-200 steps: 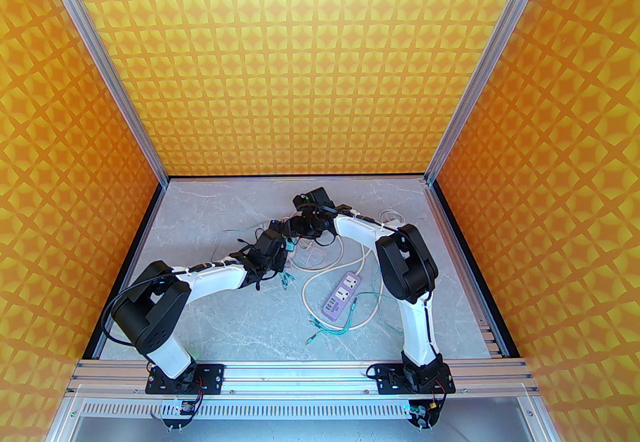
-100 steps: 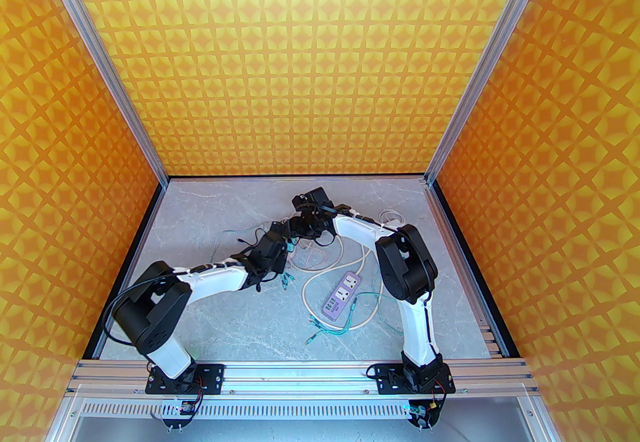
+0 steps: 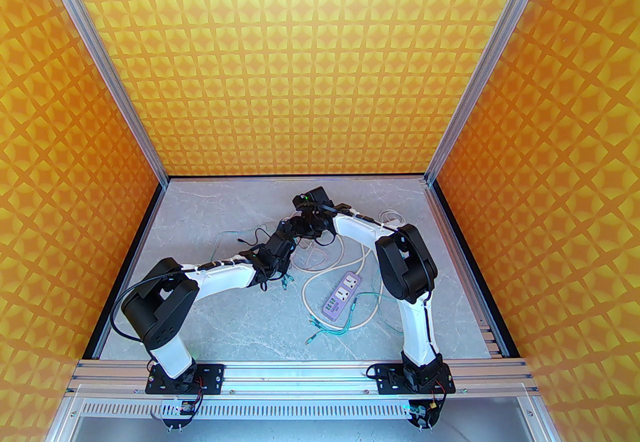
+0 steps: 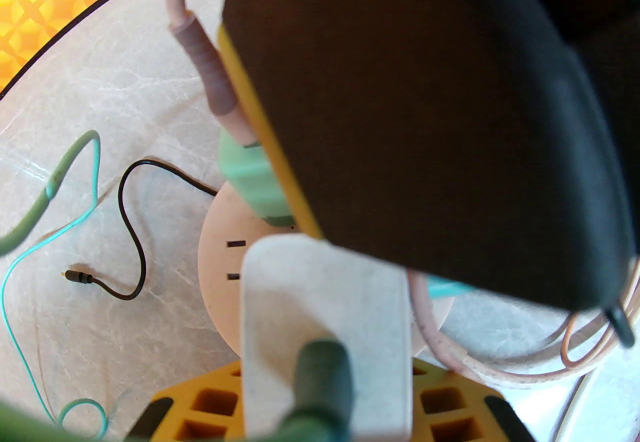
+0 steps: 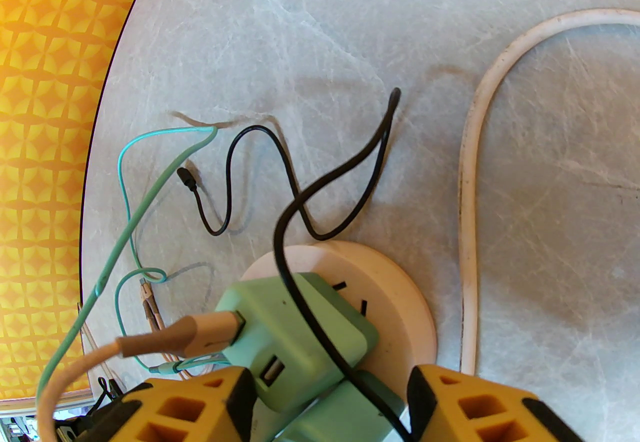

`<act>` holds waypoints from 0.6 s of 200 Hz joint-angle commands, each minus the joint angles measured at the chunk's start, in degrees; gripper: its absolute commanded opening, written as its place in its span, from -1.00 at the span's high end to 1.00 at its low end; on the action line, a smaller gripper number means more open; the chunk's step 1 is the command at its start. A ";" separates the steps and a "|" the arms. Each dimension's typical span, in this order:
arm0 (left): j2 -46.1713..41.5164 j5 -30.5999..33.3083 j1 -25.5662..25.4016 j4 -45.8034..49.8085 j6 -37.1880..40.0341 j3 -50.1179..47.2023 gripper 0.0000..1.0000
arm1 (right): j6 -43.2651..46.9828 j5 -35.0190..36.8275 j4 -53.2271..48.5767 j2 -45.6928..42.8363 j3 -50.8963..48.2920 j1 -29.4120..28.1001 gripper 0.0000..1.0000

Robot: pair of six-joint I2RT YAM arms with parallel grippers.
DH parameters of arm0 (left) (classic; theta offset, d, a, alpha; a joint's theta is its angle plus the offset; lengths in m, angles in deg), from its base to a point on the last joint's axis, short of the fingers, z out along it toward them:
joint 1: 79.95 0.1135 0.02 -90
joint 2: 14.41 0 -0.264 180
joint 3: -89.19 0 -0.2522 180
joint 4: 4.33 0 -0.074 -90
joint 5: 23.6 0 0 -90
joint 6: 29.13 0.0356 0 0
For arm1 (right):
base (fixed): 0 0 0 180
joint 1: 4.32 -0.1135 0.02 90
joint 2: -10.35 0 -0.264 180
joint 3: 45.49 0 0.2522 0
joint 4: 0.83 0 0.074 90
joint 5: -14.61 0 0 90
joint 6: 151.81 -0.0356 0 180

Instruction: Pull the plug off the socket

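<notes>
A round pale pink socket lies on the marble table, under both grippers. A mint green plug with a pink USB cable sticks up from it. My right gripper straddles this green plug, its yellow fingers standing apart. In the left wrist view the socket shows two bare slots beside a white plug with a dark green cable. My left gripper is shut on that white plug. Whether its pins sit in the socket is hidden. From above, the left gripper and right gripper meet mid-table.
A purple power strip lies to the right of centre, with a thick white cable looping around it. Teal cables trail toward the front. A thin black lead and a teal wire lie left of the socket.
The left arm has swung to the right and reached further back, bringing its wrist closer against the right gripper. The right arm has not moved.
</notes>
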 commanded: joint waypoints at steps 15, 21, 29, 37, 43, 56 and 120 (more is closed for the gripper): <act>-6.27 -10.42 3.04 -7.58 -4.61 -4.19 1.00 | 1.17 9.83 -7.24 5.98 -2.56 0.14 -0.10; -7.02 -11.90 4.00 -8.33 -5.61 -5.05 1.00 | 1.20 9.79 -7.21 6.04 -2.55 -0.01 -0.10; -7.84 -13.19 4.62 -8.94 -6.39 -5.74 1.00 | 1.10 9.76 -7.16 6.07 -2.42 0.05 -0.10; -8.19 -13.47 4.63 -9.12 -6.27 -5.75 1.00 | 1.05 9.78 -7.19 6.10 -2.38 -0.04 -0.10; -8.21 -13.60 4.63 -8.94 -5.73 -5.44 1.00 | 1.12 9.75 -7.16 6.18 -2.36 -0.04 -0.10; -7.26 -13.61 4.32 -7.12 -3.91 -3.74 1.00 | 1.04 9.67 -7.16 6.15 -2.28 -0.08 -0.10; -1.16 -1.61 -2.37 0.89 5.38 3.50 1.00 | 0.94 9.75 -7.32 6.38 -1.99 -0.30 -0.10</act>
